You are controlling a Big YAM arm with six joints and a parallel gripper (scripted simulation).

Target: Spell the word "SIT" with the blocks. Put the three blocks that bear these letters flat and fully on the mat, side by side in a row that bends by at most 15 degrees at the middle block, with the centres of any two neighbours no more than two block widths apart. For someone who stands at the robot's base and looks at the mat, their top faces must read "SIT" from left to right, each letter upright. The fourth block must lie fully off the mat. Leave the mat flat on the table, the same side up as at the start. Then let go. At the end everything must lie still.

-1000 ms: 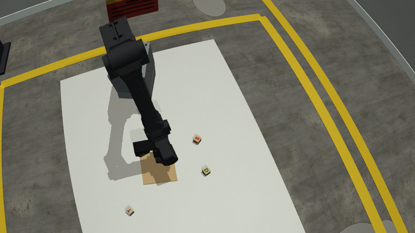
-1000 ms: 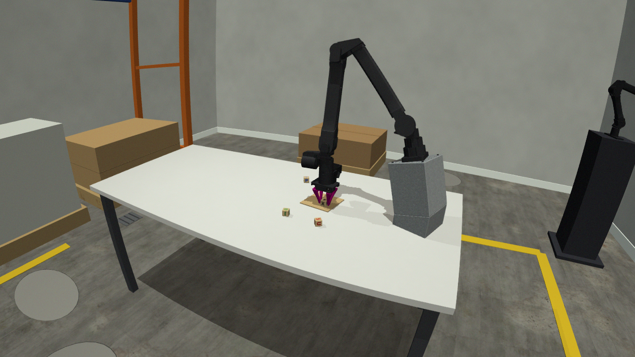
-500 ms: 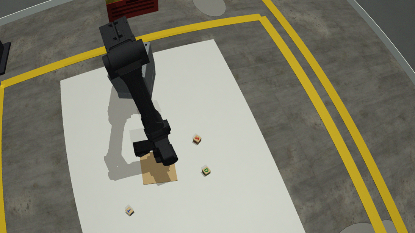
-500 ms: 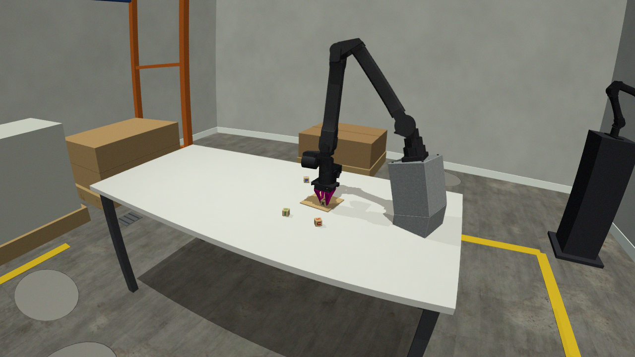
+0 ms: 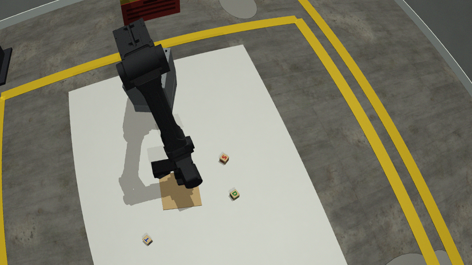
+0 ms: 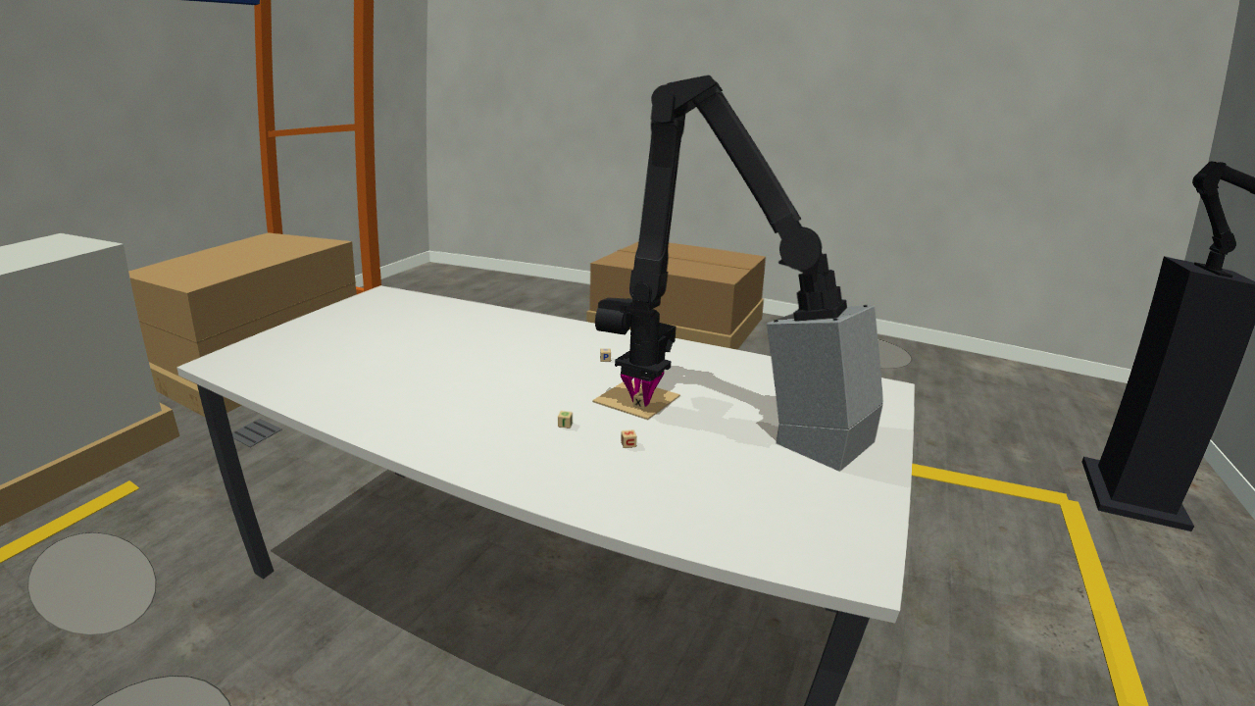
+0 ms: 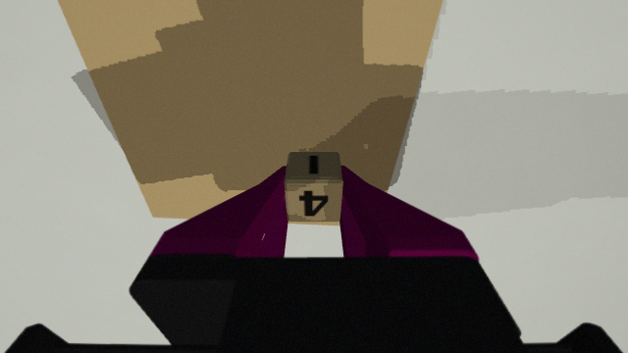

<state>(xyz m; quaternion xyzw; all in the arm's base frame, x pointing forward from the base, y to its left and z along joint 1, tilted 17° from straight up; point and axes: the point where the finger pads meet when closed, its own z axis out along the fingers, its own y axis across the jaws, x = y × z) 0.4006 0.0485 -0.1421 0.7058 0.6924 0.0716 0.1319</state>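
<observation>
My gripper with magenta fingers is shut on the I block, a wooden cube with a black "4" on top and an "I" on one side. The block sits at the near edge of the tan mat. In the top view the arm's wrist hides the block over the mat. The S block, the D block and the T block lie off the mat on the white table. In the exterior view the gripper stands straight down on the mat.
The arm's grey base stands at the table's back edge. Cardboard boxes and an orange rack stand on the floor beyond the table. A black pillar stands at the right.
</observation>
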